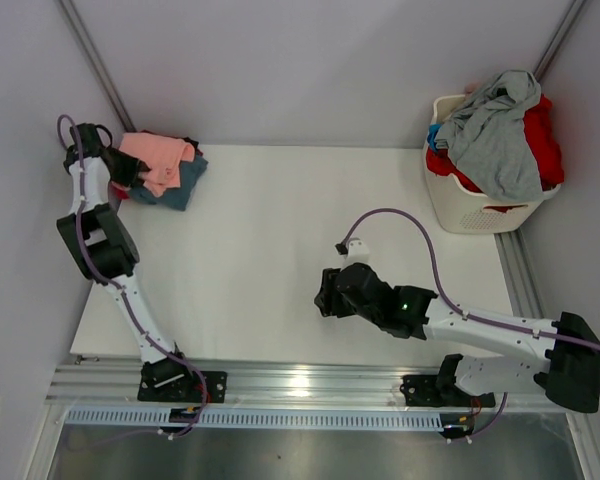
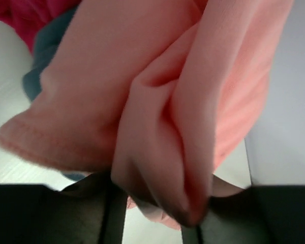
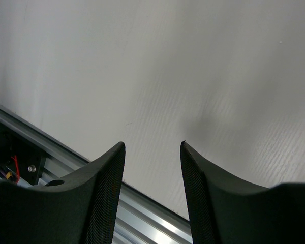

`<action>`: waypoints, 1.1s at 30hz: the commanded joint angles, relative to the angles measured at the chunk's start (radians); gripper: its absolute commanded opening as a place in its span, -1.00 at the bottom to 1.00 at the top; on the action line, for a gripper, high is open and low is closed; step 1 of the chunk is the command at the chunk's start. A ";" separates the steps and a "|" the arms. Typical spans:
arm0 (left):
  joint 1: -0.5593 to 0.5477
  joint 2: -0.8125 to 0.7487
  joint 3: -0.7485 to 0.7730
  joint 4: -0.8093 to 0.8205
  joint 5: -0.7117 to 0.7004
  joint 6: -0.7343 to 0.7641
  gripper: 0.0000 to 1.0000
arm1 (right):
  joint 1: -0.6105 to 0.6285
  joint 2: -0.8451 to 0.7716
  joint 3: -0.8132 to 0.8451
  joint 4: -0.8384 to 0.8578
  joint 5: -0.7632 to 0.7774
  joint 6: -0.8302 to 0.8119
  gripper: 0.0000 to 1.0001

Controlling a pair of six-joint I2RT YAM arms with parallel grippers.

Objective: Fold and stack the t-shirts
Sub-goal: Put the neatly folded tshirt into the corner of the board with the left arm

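Observation:
A folded salmon-pink t-shirt (image 1: 158,158) lies on top of a teal-blue one (image 1: 180,185) in a stack at the table's far left corner. My left gripper (image 1: 130,168) is at the stack's left edge. In the left wrist view it (image 2: 152,213) is opening around a bunched fold of the pink shirt (image 2: 157,91), with teal (image 2: 38,56) and magenta (image 2: 20,15) cloth behind. My right gripper (image 1: 325,295) hovers open and empty over the bare table near the front edge; its jaws stand apart in the right wrist view (image 3: 152,147).
A white slotted laundry basket (image 1: 460,205) stands at the far right, heaped with a grey shirt (image 1: 495,130) and a red one (image 1: 545,140). An aluminium rail (image 3: 142,213) runs along the table's near edge. Walls close in the far side and left.

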 commanded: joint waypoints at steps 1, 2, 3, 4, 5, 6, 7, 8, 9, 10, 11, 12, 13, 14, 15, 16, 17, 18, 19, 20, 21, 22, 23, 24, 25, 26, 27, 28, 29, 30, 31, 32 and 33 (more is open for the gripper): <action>0.002 0.037 0.084 -0.062 0.137 -0.045 -0.13 | 0.008 -0.022 0.030 0.000 0.038 0.009 0.04; 0.002 0.037 0.081 -0.059 0.154 -0.039 -0.05 | 0.008 -0.022 0.030 0.001 0.040 0.003 0.04; 0.002 0.026 0.076 -0.054 0.161 -0.034 -0.03 | 0.008 -0.021 0.035 0.001 0.040 -0.002 0.04; 0.002 0.019 0.075 -0.050 0.168 -0.029 0.03 | 0.008 -0.021 0.035 0.004 0.038 -0.007 0.04; 0.002 0.008 0.067 -0.042 0.174 -0.016 0.07 | 0.008 -0.021 0.036 0.006 0.037 -0.011 0.04; 0.002 -0.007 0.065 -0.037 0.178 -0.011 0.14 | 0.008 -0.019 0.038 0.009 0.032 -0.017 0.04; 0.004 -0.041 0.061 -0.031 0.177 -0.006 0.21 | 0.008 -0.019 0.036 0.010 0.031 -0.021 0.04; 0.002 -0.061 0.056 -0.008 0.177 0.007 0.24 | 0.008 -0.019 0.036 0.015 0.028 -0.024 0.05; 0.002 -0.081 0.050 0.001 0.174 0.012 0.50 | 0.008 -0.017 0.035 0.021 0.020 -0.027 0.05; 0.004 -0.124 0.046 0.015 0.175 0.017 0.54 | 0.008 -0.013 0.035 0.026 0.017 -0.031 0.04; 0.002 -0.145 0.046 0.030 0.175 0.030 0.57 | 0.010 -0.010 0.035 0.029 0.011 -0.033 0.05; 0.005 -0.162 0.049 0.032 0.178 0.037 0.89 | 0.008 -0.008 0.033 0.033 0.005 -0.037 0.05; 0.004 -0.184 0.044 0.035 0.172 0.041 0.96 | 0.008 -0.001 0.033 0.033 0.003 -0.042 0.05; 0.004 -0.229 0.035 0.038 0.168 0.053 0.98 | 0.008 0.002 0.035 0.033 0.000 -0.045 0.05; 0.004 -0.256 0.026 0.062 0.166 0.063 0.99 | 0.008 0.004 0.036 0.035 -0.003 -0.047 0.05; 0.004 -0.283 -0.009 0.084 0.171 0.069 0.99 | 0.008 0.006 0.036 0.035 -0.005 -0.050 0.05; 0.004 -0.349 -0.049 0.104 0.172 0.081 0.99 | 0.008 0.006 0.033 0.033 -0.008 -0.053 0.05; -0.001 -0.386 -0.092 0.142 0.169 0.092 0.99 | 0.008 0.003 0.033 0.035 -0.008 -0.054 0.05; -0.008 -0.426 -0.115 0.159 0.160 0.107 0.99 | 0.010 -0.001 0.032 0.035 -0.005 -0.054 0.05; -0.019 -0.511 -0.181 0.176 0.122 0.153 0.98 | 0.008 -0.007 0.030 0.035 -0.002 -0.059 0.05; -0.046 -0.555 -0.203 0.206 0.103 0.184 0.99 | 0.008 -0.010 0.028 0.032 0.000 -0.062 0.05; -0.062 -0.598 -0.227 0.223 0.087 0.213 0.99 | 0.010 -0.013 0.030 0.030 0.008 -0.065 0.05; -0.076 -0.639 -0.247 0.230 0.053 0.262 0.98 | 0.008 -0.020 0.027 0.029 0.011 -0.071 0.05; -0.103 -0.709 -0.296 0.231 0.041 0.282 0.98 | 0.010 -0.024 0.028 0.026 0.014 -0.077 0.06; -0.117 -0.743 -0.316 0.233 0.037 0.312 0.99 | 0.008 -0.027 0.030 0.024 0.021 -0.080 0.06; -0.129 -0.779 -0.348 0.237 0.048 0.325 0.99 | 0.008 -0.036 0.032 0.017 0.029 -0.086 0.06; -0.155 -0.853 -0.388 0.240 0.047 0.334 0.99 | 0.008 -0.040 0.035 0.012 0.038 -0.090 0.06; -0.172 -0.895 -0.411 0.248 0.047 0.340 0.98 | 0.008 -0.047 0.036 0.009 0.043 -0.097 0.06; -0.215 -0.941 -0.469 0.263 0.056 0.356 0.99 | 0.006 -0.062 0.039 0.006 0.049 -0.120 0.06; -0.241 -0.992 -0.503 0.286 0.054 0.366 0.99 | 0.006 -0.073 0.042 0.003 0.055 -0.129 0.06; -0.275 -1.102 -0.621 0.352 0.051 0.395 0.98 | 0.006 -0.083 0.048 -0.005 0.064 -0.139 0.06; -0.309 -1.157 -0.664 0.384 0.048 0.417 0.99 | 0.005 -0.096 0.050 -0.003 0.073 -0.149 0.06; -0.373 -1.211 -0.704 0.421 0.062 0.435 0.99 | 0.002 -0.106 0.051 -0.005 0.090 -0.162 0.08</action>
